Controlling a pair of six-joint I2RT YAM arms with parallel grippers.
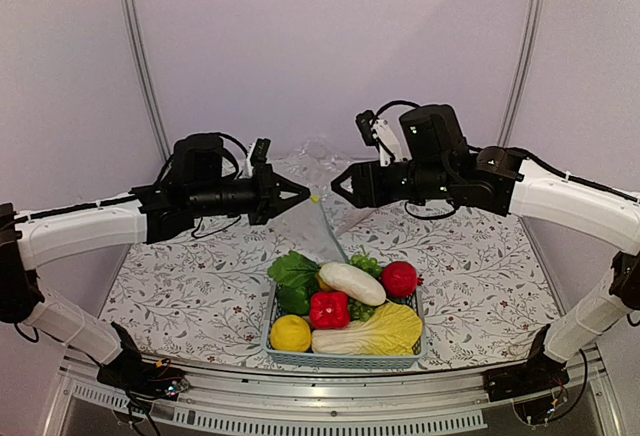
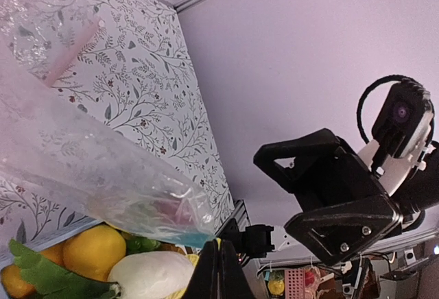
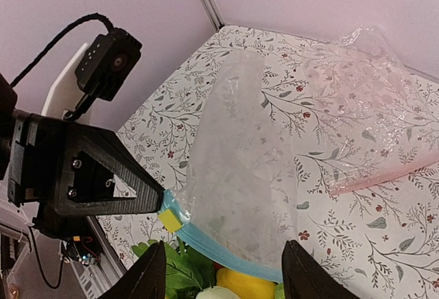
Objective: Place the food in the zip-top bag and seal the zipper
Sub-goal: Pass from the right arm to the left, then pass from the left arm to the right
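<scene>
The clear zip-top bag (image 1: pixel 305 218) hangs above the table by one corner of its mouth. My left gripper (image 1: pixel 303 196) is shut on that corner, beside a small yellow tab (image 3: pixel 171 219); its pads (image 2: pixel 219 271) are pressed together in the left wrist view. The teal zipper (image 3: pixel 223 249) runs down from that corner, over the food. My right gripper (image 1: pixel 338 186) is open and empty, facing the left one a short way from the bag; its fingers (image 3: pixel 154 275) are short of the bag's mouth. The food lies in the basket: lemon (image 1: pixel 290 333), red pepper (image 1: pixel 329 308), white radish (image 1: pixel 352 283), red fruit (image 1: pixel 399 279), cabbage (image 1: pixel 375 331), green leaves (image 1: pixel 292 270).
The light-blue slatted basket (image 1: pixel 340 359) stands at the table's near edge, between the arm bases. More crumpled clear plastic with a pink strip (image 3: pixel 384 175) lies at the back of the flower-patterned tablecloth (image 1: pixel 180 276). Pale walls enclose the back and sides.
</scene>
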